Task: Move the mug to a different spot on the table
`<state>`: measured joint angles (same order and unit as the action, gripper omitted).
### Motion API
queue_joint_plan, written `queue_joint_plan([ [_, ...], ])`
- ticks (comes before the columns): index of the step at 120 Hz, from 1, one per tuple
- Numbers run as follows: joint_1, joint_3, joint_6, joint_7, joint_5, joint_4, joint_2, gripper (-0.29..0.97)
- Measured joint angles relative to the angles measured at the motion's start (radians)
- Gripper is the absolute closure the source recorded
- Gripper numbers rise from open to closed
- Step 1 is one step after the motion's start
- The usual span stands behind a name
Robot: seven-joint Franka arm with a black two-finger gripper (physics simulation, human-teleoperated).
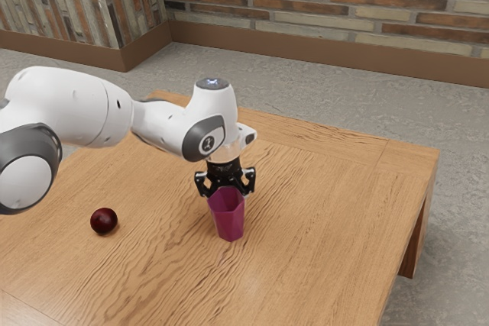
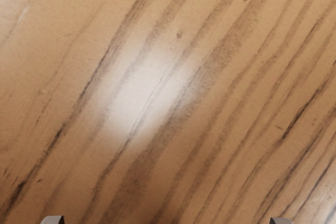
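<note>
Brick walls back the wooden table (image 1: 328,211); mid-table stands the magenta mug (image 1: 227,219), a plum (image 1: 103,221) at its nine o'clock. The gripper (image 1: 224,186) hangs at its rim, jaws spread, apparently lining up a grasp.

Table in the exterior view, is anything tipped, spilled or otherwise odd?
Nothing stands out. The mug stands upright on the table right under the pincer, and the dark red fruit lies apart toward the exterior view's left. No spill shows.
</note>
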<state>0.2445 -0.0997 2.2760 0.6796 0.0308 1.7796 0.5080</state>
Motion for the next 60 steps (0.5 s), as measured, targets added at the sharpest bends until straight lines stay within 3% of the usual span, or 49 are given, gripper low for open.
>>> queue_joint_plan([
  [41,-0.005,-0.001,-0.001,0.002,-0.003,0.001,-0.007,0.41],
  [60,-0.009,-0.020,-0.063,0.003,0.000,-0.019,-0.019,0.59],
])
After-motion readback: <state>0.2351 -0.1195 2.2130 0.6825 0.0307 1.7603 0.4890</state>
